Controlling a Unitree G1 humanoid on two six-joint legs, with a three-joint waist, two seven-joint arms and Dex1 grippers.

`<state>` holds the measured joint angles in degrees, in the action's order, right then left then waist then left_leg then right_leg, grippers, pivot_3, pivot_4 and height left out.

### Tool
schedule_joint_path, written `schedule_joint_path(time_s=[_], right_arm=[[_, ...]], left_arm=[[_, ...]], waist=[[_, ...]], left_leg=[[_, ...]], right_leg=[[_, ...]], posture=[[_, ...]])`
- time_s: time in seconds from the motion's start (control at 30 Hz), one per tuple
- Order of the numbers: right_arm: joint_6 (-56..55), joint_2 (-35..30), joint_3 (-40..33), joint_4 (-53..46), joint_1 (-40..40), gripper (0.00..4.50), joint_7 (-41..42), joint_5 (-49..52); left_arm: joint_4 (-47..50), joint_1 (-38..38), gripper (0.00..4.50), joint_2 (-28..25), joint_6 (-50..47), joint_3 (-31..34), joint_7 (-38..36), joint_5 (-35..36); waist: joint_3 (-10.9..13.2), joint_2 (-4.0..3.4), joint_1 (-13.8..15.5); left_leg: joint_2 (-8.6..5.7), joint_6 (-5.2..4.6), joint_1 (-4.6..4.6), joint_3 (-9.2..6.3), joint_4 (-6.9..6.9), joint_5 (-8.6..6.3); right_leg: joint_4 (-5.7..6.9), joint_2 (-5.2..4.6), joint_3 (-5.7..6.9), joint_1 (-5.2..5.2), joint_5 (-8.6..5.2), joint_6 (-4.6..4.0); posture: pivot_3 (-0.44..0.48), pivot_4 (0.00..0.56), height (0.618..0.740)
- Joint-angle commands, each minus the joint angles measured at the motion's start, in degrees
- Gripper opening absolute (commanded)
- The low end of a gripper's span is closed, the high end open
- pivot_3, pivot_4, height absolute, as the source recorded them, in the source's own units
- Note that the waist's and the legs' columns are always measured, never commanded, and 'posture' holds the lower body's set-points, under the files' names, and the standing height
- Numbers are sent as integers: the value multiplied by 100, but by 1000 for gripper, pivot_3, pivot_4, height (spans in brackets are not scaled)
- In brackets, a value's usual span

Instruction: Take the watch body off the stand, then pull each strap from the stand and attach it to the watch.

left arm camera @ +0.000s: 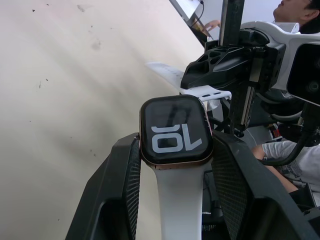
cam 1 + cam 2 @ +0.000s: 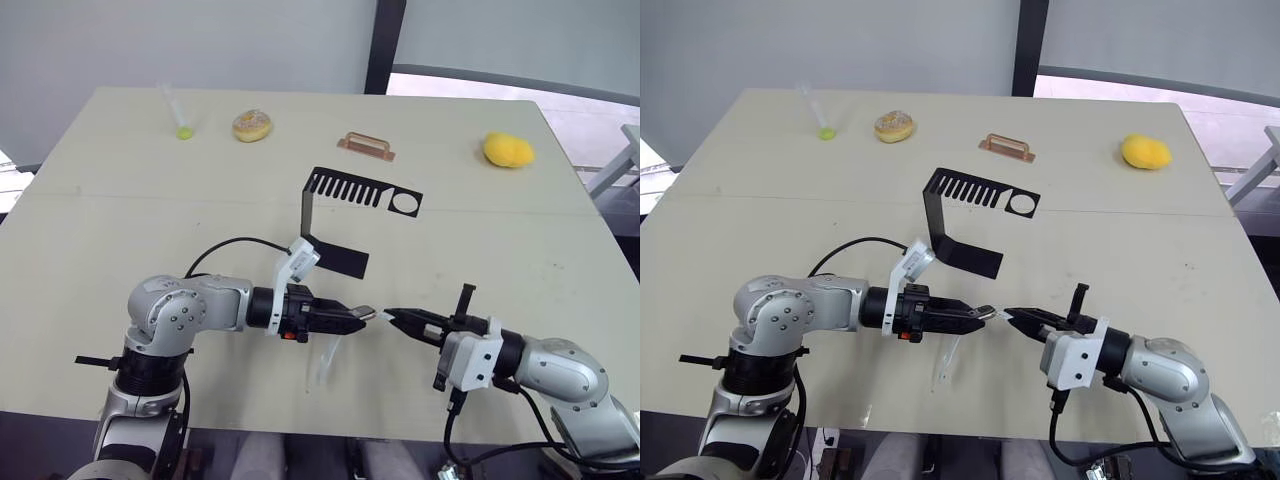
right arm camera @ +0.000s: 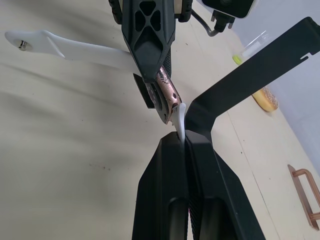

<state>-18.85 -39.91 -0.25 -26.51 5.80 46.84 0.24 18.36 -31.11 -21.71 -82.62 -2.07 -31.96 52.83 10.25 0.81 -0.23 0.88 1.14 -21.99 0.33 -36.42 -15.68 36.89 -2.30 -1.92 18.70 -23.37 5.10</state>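
Watch body, digits "10"

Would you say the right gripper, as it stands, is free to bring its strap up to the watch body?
Probably yes: the right gripper pinches the second strap right beside the watch body, which the left gripper holds with that edge exposed.
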Motion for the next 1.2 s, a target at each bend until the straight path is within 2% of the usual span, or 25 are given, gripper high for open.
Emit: schedule_joint_path(time_s=[0.03, 0.7, 1.2], right_arm=[[-112, 55, 90, -175, -51, 0, -105, 52], [-101, 96, 215, -76, -170, 0, -102, -83], [-68, 102, 222, -36, -300, 0, -143, -198]], left_arm=[[275, -80, 1576, 107, 5, -63, -42, 189], [377, -118, 1576, 318, -175, -20, 136, 250], [334, -184, 1576, 277, -234, -42, 89, 244]], waist=[[0, 0, 0], [0, 0, -4], [0, 0, -2]], left_leg=[[0, 0, 0, 0, 0, 0], [0, 0, 0, 0, -1, 0], [0, 0, 0, 0, -2, 0]], right_leg=[[0, 0, 0, 0, 0, 0], [1, 1, 0, 0, 0, 0], [1, 1, 0, 0, 0, 0]], posture=[[0, 150, 740], [0, 150, 740], [0, 150, 740]])
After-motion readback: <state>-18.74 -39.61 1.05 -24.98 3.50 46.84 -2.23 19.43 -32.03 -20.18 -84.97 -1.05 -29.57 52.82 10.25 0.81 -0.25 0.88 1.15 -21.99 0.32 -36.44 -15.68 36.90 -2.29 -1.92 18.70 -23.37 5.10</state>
